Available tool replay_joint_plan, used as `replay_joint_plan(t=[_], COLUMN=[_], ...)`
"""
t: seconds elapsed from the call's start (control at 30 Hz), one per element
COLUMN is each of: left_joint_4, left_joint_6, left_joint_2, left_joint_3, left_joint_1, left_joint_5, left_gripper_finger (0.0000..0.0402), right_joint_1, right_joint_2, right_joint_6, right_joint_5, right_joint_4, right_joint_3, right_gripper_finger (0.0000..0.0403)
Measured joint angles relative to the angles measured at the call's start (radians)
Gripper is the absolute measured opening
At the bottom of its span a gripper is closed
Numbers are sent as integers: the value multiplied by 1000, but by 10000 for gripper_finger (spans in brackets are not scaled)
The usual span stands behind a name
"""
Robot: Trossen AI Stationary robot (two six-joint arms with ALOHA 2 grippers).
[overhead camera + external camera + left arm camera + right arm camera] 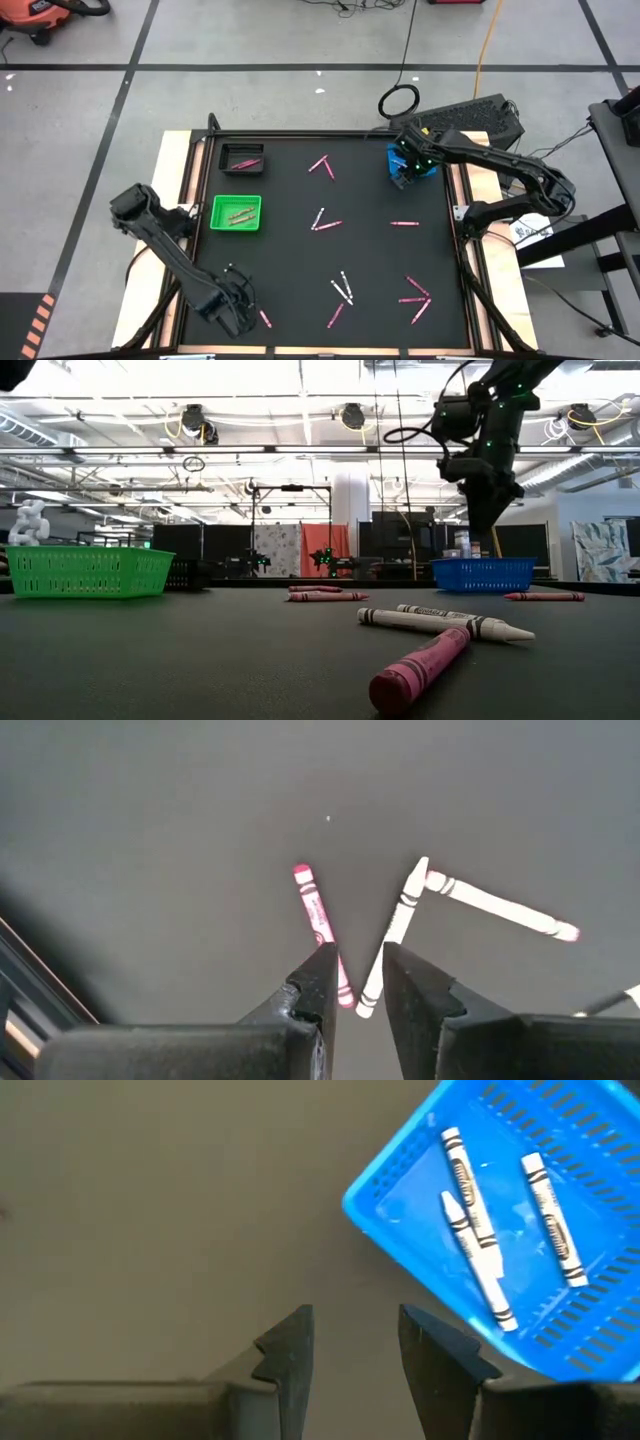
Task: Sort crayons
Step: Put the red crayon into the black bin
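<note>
Pink and white crayons lie scattered flat on the black mat (370,250): a pink one (404,223), two white ones (343,290) and a pink one (265,318) near the front left. My left gripper (243,303) hovers open and empty near that front-left corner. Its wrist view shows two pink crayons (320,920) and a white crayon (395,935) beyond its fingertips (355,985). My right gripper (403,170) is open and empty above the near edge of the blue tray (500,1230), which holds three white crayons (470,1250). It also shows in the low view (490,510).
A green tray (236,212) holding a few pale crayons and a black tray (242,158) holding pink crayons stand at the mat's left side. A keyboard (470,118) lies beyond the far right corner. In the low view a white crayon (440,622) and a pink crayon (420,665) lie close to the camera.
</note>
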State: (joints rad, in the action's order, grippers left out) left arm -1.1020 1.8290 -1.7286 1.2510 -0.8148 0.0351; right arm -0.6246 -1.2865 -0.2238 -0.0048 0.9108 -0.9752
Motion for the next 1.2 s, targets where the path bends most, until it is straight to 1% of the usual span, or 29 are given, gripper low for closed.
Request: replay_joint_plan(t=[0.13,0.43,0.7,0.97,1.07,1.2], left_joint_4=[19,21,34,155,155,168], left_joint_6=[-2,18,78,125,156,156], left_joint_2=[-47,-114,-116,-116,-116,-111], left_joint_3=[0,0,-37,-108,-123,-147], left_joint_1=[0,0,-1,-11,-11,-11], left_joint_5=[-32,-46,-67,-81,-82,-87], left_gripper_finger=[73,73,73,73,73,73], right_joint_1=[35,96,130,156,163,169], right_joint_2=[0,0,0,0,0,0], right_joint_6=[-26,-26,-23,-23,-23,-22], right_joint_5=[0,0,0,0,0,1], right_joint_4=[0,0,0,-1,-1,-1], right_joint_3=[0,0,0,0,0,0], right_gripper_finger=[135,135,135,135,135,135])
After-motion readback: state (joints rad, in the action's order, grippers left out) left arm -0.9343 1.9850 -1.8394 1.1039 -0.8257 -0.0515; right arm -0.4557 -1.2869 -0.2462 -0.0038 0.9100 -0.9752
